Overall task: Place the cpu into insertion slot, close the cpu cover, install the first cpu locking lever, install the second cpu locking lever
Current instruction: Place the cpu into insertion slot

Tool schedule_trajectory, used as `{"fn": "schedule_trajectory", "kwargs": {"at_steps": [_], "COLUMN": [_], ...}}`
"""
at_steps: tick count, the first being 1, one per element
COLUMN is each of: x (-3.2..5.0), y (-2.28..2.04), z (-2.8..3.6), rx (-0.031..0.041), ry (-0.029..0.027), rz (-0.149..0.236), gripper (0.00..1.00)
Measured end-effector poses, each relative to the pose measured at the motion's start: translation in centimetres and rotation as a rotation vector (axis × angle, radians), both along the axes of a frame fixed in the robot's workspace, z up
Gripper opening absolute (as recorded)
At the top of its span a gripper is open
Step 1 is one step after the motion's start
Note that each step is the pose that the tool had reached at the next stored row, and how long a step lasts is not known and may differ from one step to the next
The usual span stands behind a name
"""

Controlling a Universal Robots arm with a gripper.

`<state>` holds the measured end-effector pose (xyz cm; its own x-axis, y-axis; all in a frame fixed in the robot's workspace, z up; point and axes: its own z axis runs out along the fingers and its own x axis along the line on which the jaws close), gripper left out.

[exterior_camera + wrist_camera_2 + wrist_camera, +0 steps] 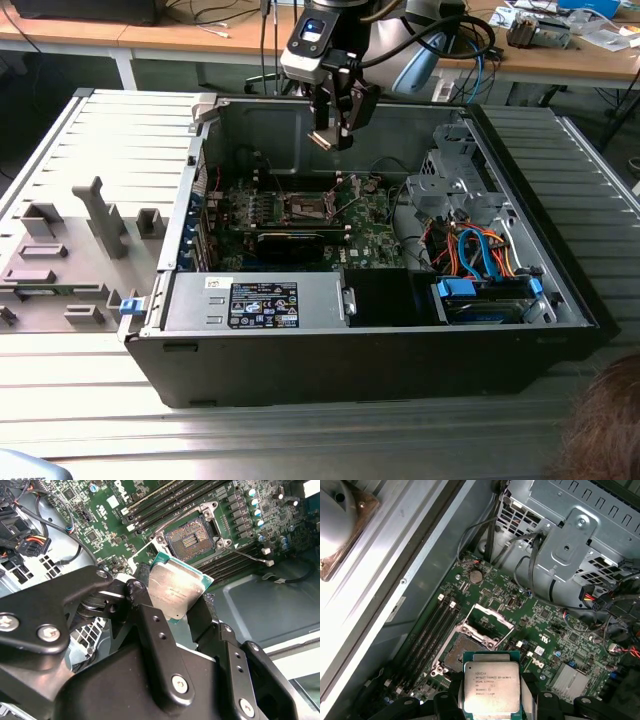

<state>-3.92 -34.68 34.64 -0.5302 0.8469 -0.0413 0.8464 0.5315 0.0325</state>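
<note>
My gripper [328, 138] hangs above the open computer case, shut on the cpu [320, 140] by two opposite edges. In both wrist views the cpu [175, 587] [491, 687] is a silvery square chip with a green rim, clamped between the black fingers [150, 625]. The insertion slot [191, 536] [455, 655] [308, 207] lies bare on the green board, straight below and some way off the chip. The cpu cover [493, 614] stands flipped up at the socket's edge. A thin wire lever [247, 556] sticks out beside the socket.
Narrow memory slots [150, 500] flank the socket. A long black card [290, 245] lies just in front of it. A metal drive cage [455, 180] with coloured cables fills the case towards the exterior view's right. A grey fixture tray [70, 250] sits outside, to that view's left.
</note>
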Motion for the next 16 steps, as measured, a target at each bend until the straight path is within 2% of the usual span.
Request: {"fn": "schedule_trajectory", "kwargs": {"at_steps": [16], "x": [0.0], "y": [0.0], "z": [-0.03], "rx": [0.0], "ry": [0.0], "rz": [-0.011], "gripper": [0.55]}}
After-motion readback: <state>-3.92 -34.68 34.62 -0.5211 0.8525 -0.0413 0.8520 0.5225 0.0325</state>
